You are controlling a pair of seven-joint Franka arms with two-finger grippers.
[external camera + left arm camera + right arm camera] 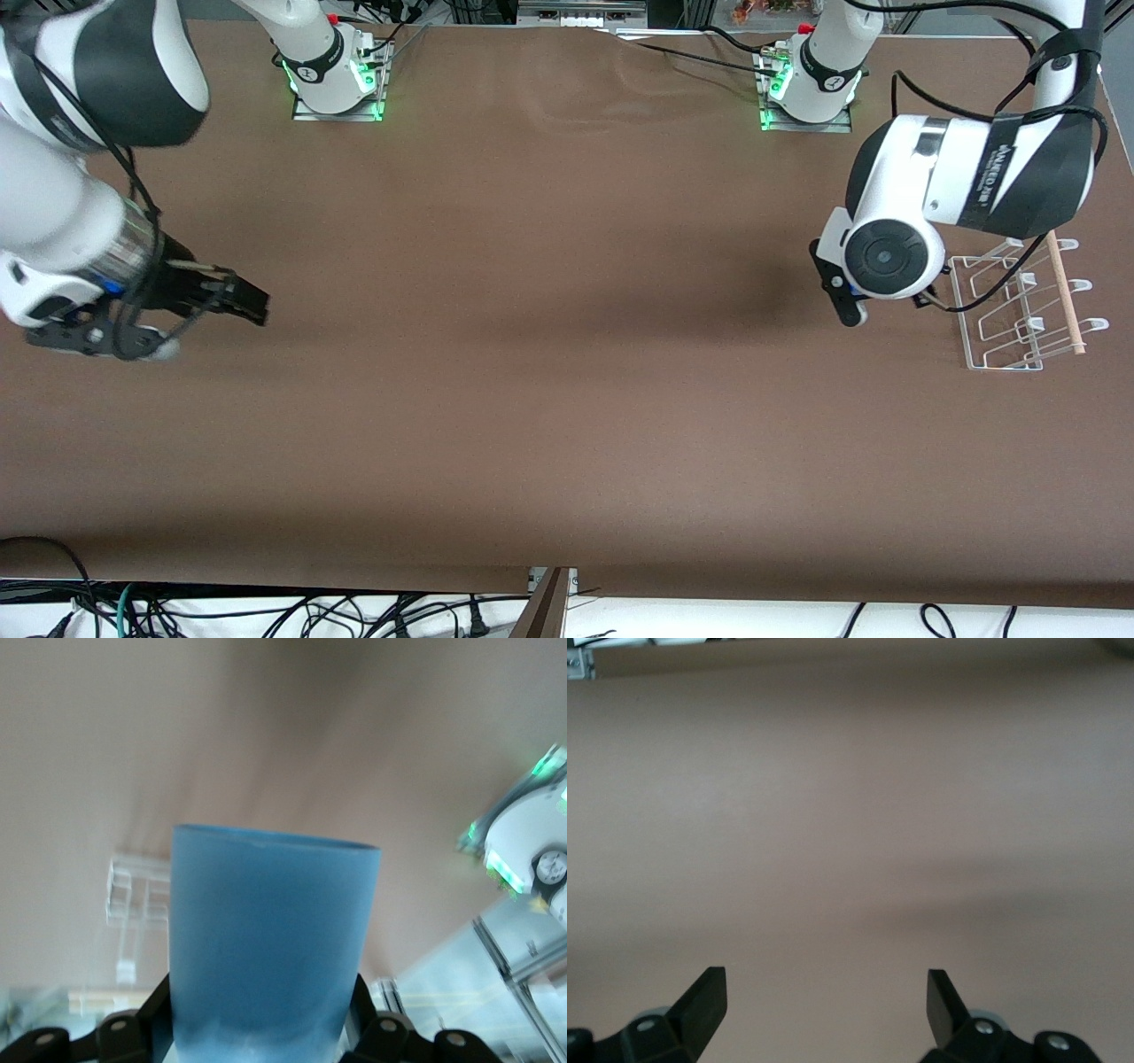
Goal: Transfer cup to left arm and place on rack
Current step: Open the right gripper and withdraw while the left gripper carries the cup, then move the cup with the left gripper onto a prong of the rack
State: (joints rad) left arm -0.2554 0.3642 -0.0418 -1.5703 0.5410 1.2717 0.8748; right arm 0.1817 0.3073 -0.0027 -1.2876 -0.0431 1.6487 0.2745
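The light-blue cup [270, 939] fills the middle of the left wrist view, held between the black fingers [151, 1014] of my left gripper [263, 997], which is shut on it. In the front view the left arm's white wrist housing [886, 257] hangs over the table just beside the white wire rack [1019, 306], and it hides the cup. The rack also shows faintly in the left wrist view [133, 895]. My right gripper [239, 301] is open and empty, high over the table at the right arm's end, with only bare table between its fingers [700, 997].
The rack's wooden dowel [1063, 292] runs along its edge nearest the table's end. The two arm bases [332, 71] [811, 84] stand at the table edge farthest from the front camera. Cables hang off the table edge nearest the front camera.
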